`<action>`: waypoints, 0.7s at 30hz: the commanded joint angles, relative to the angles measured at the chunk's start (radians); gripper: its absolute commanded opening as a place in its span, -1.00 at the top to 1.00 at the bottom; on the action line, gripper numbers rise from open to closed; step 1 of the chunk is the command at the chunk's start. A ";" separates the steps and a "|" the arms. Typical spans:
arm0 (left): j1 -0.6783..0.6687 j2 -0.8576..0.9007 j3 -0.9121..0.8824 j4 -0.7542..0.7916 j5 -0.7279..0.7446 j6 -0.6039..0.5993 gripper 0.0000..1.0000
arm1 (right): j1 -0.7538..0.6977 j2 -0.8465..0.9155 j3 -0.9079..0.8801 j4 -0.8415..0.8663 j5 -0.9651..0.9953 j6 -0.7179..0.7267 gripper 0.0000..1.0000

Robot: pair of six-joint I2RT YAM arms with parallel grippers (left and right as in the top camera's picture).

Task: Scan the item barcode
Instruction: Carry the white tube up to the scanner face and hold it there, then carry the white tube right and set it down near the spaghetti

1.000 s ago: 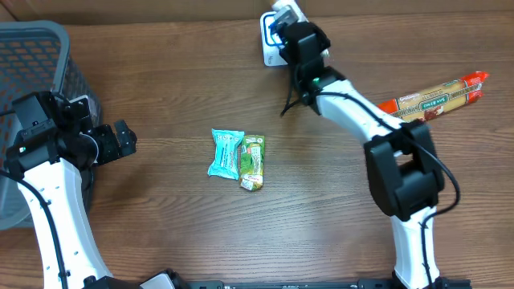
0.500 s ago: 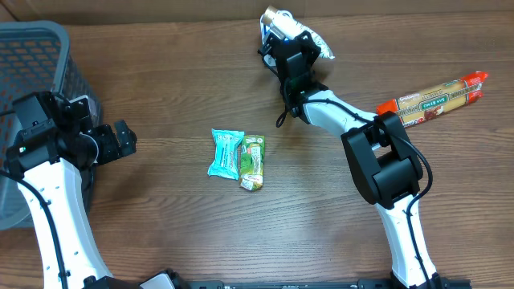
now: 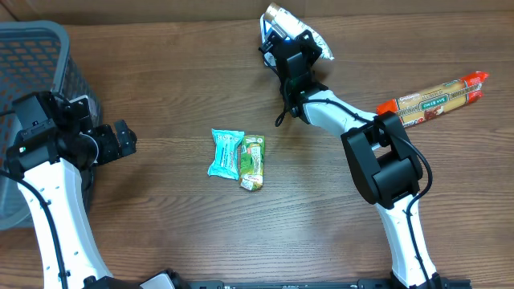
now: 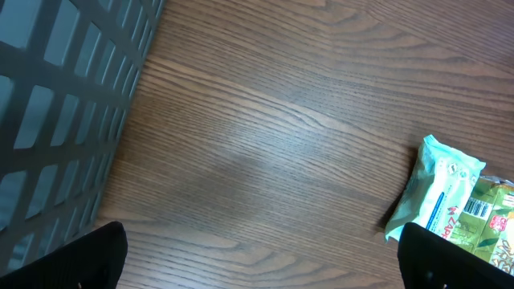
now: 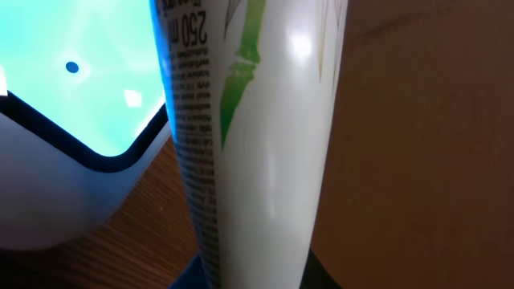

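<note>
Now right pincer squeezes white tube; scanner just beside; barcode may face away, no beep; left pincer wide.

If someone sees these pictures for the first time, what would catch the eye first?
Most striking is the right tool at the far edge of the table, holding a white tube with a green leaf print close in front of a scanner glowing cyan. Next come the teal packet and green packet side by side mid-table, and the long orange-red packet at the right.
</note>
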 commanded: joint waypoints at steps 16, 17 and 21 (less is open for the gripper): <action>-0.002 0.008 0.010 0.000 -0.005 -0.020 -0.99 | -0.029 -0.602 0.025 -0.822 -0.437 1.032 0.92; -0.002 0.008 0.010 0.000 -0.005 -0.020 -0.99 | -0.050 -0.635 0.025 -0.871 -0.484 1.098 0.93; -0.002 0.008 0.010 0.000 -0.005 -0.020 -0.99 | -0.191 -0.772 0.025 -1.141 -0.640 1.412 0.93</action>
